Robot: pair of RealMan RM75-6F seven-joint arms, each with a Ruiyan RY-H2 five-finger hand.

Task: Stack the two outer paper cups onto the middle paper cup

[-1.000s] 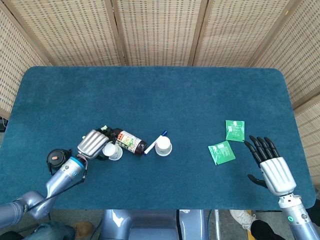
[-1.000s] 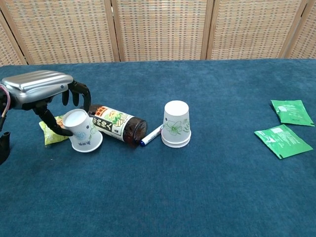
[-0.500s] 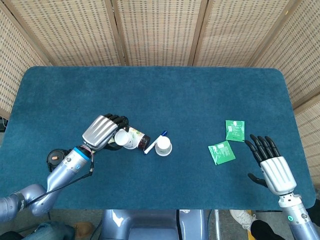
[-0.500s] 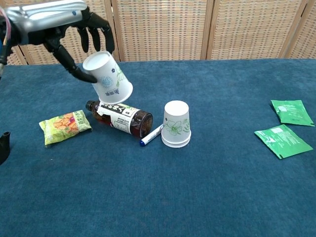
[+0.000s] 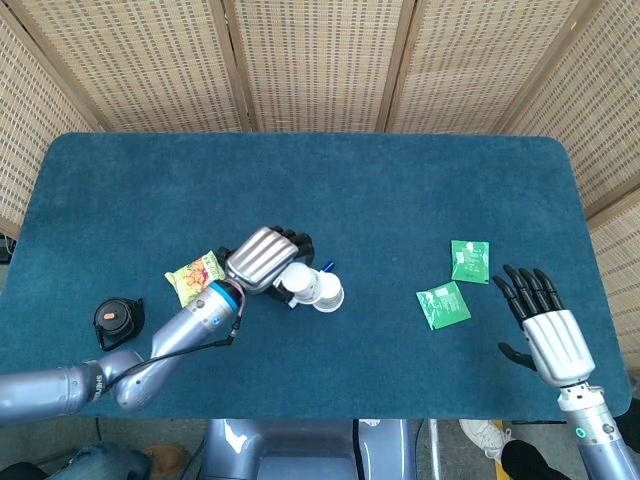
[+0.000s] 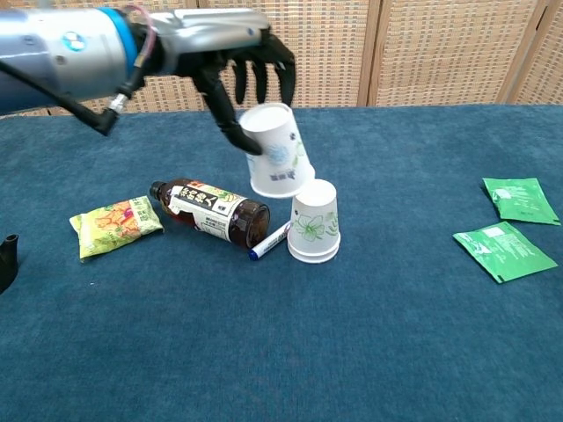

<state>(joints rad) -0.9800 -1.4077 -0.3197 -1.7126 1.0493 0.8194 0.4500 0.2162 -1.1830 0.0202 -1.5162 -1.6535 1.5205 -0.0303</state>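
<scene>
My left hand (image 6: 242, 75) (image 5: 262, 257) holds an upside-down white paper cup (image 6: 277, 151) (image 5: 297, 282) with a blue flower print, tilted in the air. It hangs just up and left of the middle cup (image 6: 314, 221) (image 5: 327, 292), which stands upside down on the blue table. Whether the two cups touch I cannot tell. My right hand (image 5: 545, 328) lies open near the table's front right edge, fingers spread, holding nothing; the chest view does not show it.
A brown bottle (image 6: 214, 211) lies on its side left of the middle cup, with a blue-and-white pen (image 6: 269, 241) beside it. A snack packet (image 6: 115, 226) lies further left. Two green sachets (image 6: 510, 228) lie at the right. A black lid (image 5: 115, 318) sits at the left edge.
My left hand has lifted the cup off the table beside the snack packet and carried it rightward over the bottle to the middle cup. The right hand has stayed put.
</scene>
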